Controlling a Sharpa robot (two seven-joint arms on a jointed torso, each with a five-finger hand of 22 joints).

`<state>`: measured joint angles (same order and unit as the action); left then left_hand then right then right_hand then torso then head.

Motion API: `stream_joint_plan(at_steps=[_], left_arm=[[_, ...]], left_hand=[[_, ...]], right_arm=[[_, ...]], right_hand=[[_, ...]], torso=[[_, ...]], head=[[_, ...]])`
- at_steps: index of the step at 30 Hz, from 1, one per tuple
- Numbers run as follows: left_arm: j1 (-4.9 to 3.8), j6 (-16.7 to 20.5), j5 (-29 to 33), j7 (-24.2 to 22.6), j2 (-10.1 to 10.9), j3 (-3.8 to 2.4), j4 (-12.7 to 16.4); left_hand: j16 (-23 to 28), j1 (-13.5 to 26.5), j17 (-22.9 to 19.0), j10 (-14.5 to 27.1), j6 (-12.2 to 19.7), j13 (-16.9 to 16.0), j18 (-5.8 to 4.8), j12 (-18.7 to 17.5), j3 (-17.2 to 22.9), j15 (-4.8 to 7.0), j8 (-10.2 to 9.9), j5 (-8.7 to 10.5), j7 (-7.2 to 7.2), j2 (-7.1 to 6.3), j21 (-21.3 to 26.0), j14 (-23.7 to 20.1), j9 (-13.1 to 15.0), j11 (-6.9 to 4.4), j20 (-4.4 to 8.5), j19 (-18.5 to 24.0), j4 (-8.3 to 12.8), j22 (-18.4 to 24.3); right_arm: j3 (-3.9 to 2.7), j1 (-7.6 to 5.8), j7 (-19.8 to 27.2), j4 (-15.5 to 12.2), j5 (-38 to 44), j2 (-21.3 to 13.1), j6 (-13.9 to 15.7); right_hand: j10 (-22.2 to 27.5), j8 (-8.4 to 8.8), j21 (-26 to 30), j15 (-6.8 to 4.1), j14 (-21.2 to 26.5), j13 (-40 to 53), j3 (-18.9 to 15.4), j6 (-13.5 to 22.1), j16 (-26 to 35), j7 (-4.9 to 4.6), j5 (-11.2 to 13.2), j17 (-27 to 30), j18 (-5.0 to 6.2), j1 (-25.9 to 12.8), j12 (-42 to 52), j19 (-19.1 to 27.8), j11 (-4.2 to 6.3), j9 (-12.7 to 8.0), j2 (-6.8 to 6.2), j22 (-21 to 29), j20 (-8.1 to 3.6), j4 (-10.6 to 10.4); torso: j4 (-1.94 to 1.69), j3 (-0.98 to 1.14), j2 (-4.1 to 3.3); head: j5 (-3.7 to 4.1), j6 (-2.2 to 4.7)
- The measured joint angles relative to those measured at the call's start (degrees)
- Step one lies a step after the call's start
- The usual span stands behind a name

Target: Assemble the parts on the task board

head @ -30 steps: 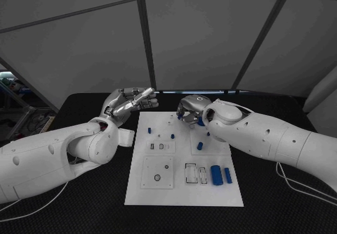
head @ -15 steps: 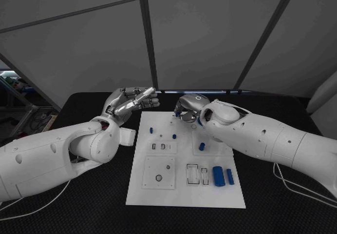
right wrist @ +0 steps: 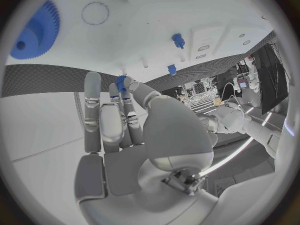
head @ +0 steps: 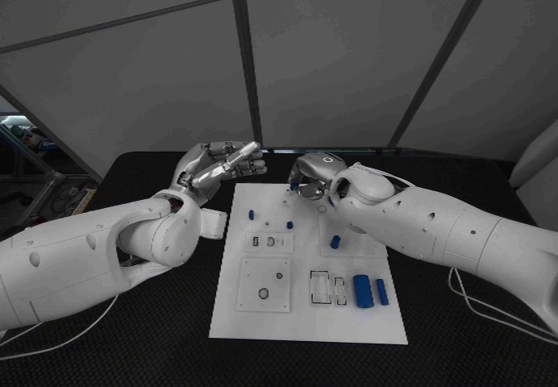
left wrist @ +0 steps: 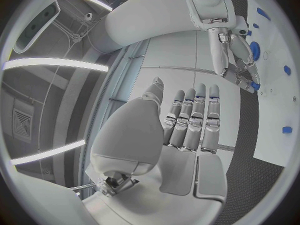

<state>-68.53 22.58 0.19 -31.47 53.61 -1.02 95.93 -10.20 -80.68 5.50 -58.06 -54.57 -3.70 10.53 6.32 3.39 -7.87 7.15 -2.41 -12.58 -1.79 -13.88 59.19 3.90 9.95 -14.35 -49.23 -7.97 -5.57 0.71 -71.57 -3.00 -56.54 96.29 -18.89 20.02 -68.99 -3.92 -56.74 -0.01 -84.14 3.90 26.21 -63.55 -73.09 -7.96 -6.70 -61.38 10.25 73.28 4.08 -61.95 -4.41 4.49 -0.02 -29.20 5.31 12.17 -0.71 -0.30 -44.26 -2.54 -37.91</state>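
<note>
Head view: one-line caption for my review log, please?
Right hand pinches a small blue part over the task board's far edge; left hand raised, holding nothing.

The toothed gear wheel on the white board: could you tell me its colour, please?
Blue; the toothed gear wheel shows best in the right wrist view.

White rectangular task board [head: 305, 314] on a black textured tabletop [head: 465, 330]. Small blue cylindrical parts [head: 360, 289] dot the board, a blue toothed gear [right wrist: 36, 31] too. Silver left hand [head: 221, 167], silver right hand [head: 312, 179], a small blue piece [right wrist: 120, 82] at its fingertips.
</note>
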Motion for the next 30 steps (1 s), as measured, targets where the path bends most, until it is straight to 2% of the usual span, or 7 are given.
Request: stream_joint_plan(at_steps=[30], left_arm=[[-0.39, 0.0, 0.0, 0.0, -0.5, -0.02, -0.2]], left_hand=[[0.0, 0.0, 0.0, 0.0, 0.0, 0.0, 0.0, 0.0, 0.0, 0.0, 0.0, 0.0, 0.0, 0.0, 0.0, 0.0, 0.0, 0.0, 0.0, 0.0, 0.0, 0.0]], right_arm=[[0.0, 0.0, 0.4, 2.8, -0.5, 2.4, -1.0]], right_hand=[[0.0, 0.17, 0.0, 0.0, 0.0, 0.0, 0.3, 0.2, -0.2, -0.01, 0.1, 0.0, 0.0, -0.3, -0.2, 0.0, 0.0, 0.0, -0.29, 0.0, 0.0, 0.0]], torso=[[0.04, -0.07, -0.3]], head=[[-0.21, -0.55]])
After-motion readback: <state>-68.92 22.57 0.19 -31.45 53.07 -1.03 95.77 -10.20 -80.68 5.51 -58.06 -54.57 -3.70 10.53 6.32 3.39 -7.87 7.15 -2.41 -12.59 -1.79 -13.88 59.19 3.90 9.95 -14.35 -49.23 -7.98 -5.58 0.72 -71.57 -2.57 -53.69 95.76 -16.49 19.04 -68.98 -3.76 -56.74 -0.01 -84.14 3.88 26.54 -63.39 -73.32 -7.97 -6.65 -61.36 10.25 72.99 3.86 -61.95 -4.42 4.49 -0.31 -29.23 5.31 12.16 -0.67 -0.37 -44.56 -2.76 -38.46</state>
